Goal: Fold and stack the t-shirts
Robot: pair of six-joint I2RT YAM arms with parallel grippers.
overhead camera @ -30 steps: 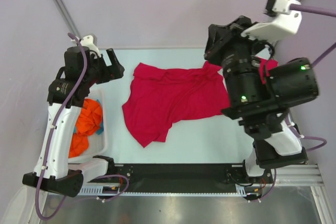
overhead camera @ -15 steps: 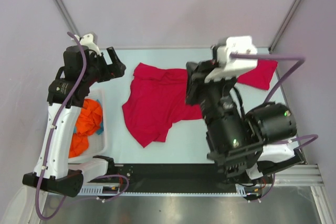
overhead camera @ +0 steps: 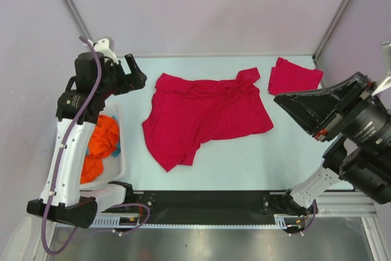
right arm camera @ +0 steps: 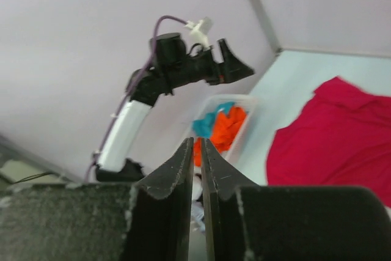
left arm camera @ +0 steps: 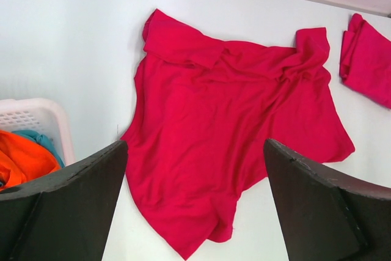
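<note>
A crumpled crimson t-shirt (overhead camera: 204, 114) lies spread in the middle of the table, its top edge rolled over; it also fills the left wrist view (left arm camera: 238, 132) and shows at the right of the right wrist view (right arm camera: 342, 132). A second t-shirt (overhead camera: 293, 76), folded small, lies at the back right corner (left arm camera: 369, 59). My left gripper (overhead camera: 135, 77) hangs open above the table's back left, nothing between its fingers (left arm camera: 195, 145). My right gripper (overhead camera: 280, 98) is raised at the right edge, pointing left, its jaws shut to a thin slit and empty (right arm camera: 196, 142).
A white basket (overhead camera: 119, 151) at the left edge holds orange and teal cloth (overhead camera: 104, 132); it also shows in the left wrist view (left arm camera: 43, 111). Purple walls and metal frame posts close in the table. A black rail (overhead camera: 208, 200) runs along the near edge.
My right arm has swung from over the table's back right out to the right edge, uncovering the folded t-shirt. The left arm and the crumpled t-shirt have not moved.
</note>
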